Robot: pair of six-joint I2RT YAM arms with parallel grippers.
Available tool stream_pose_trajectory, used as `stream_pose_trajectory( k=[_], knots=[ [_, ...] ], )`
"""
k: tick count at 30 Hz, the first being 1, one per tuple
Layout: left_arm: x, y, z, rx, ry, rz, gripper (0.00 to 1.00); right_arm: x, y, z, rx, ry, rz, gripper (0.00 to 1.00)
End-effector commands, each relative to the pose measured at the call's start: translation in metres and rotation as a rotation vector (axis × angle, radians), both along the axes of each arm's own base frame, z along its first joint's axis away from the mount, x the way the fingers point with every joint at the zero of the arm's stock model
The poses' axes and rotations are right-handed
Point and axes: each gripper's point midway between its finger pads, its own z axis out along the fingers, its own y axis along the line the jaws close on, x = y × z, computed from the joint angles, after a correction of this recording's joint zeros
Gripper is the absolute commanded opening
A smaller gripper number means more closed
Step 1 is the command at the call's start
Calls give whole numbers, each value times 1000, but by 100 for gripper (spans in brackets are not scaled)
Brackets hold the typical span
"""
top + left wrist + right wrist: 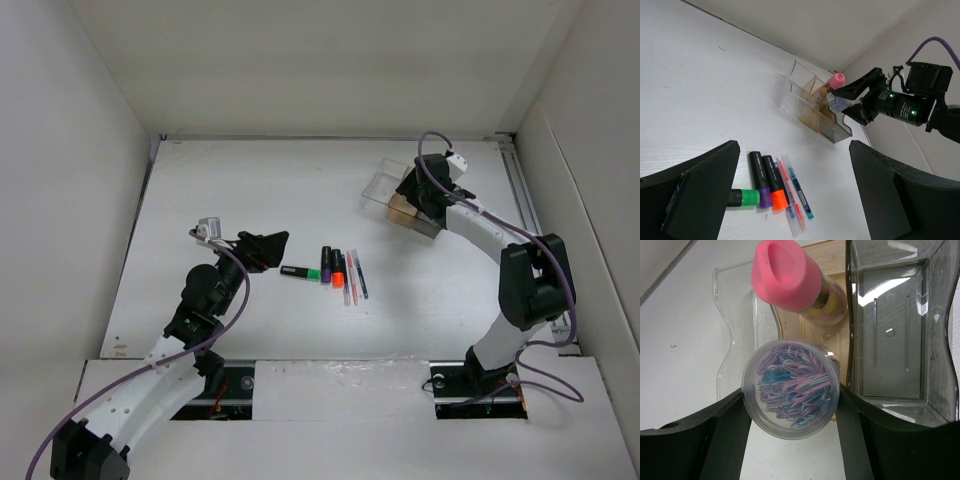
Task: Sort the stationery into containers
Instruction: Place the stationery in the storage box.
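Observation:
My right gripper [420, 196] is shut on a small clear round jar [790, 390] full of coloured paper clips, held over the near edge of the tan box [812, 325]. A pink-capped bottle [785, 272] stands tilted in that tan box, between the clear box [737, 315] and the smoky grey box [895, 330]. My left gripper [794, 150] is open and empty just left of the stationery. The green [742, 197], purple [760, 180] and orange [775, 182] markers lie on the table with a pink pen [790, 192] and a blue pen [800, 192].
The three joined boxes [385, 188] sit at the back right of the white table. White walls enclose the table at the left, back and right. The grey box and the clear box hold nothing that I can see.

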Motion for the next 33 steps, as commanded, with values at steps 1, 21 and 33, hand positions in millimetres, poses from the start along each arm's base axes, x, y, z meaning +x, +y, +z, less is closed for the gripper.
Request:
stream_pose_trajectory(
  k=[1, 21, 33],
  knots=[
    [1, 1, 34, -33, -94, 4, 90, 20, 6, 30, 22, -99, 2, 54],
    [-2, 4, 37, -29, -104, 13, 90, 13, 11, 35, 38, -105, 13, 73],
    [-3, 6, 44, -47, -118, 16, 90, 14, 10, 12, 16, -43, 11, 81]
  ],
)
